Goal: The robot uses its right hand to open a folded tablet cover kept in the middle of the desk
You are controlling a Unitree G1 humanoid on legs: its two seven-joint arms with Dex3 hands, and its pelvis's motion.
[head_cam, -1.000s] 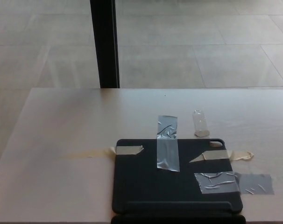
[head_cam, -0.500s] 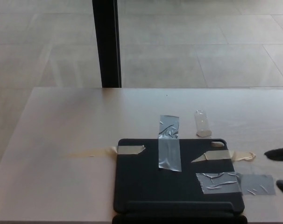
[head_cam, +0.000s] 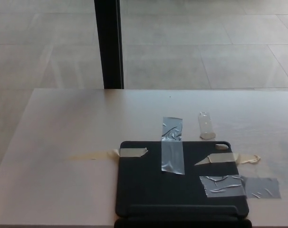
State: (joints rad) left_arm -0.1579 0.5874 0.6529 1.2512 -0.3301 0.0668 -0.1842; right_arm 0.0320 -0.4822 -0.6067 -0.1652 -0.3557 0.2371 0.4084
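Right robot hand gone from view — matte black tablet cover (head_cam: 182, 187) lies flat

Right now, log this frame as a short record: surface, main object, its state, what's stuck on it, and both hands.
surface: pale wooden desk, tiled floor beyond
main object: dark tablet cover, near edge of the desk, right of centre
cover state: lying flat, open
tape: silver strip across its far edge; crumpled silver strip over its right edge; beige strips on the upper corners
left hand: not in view
right hand: not in view
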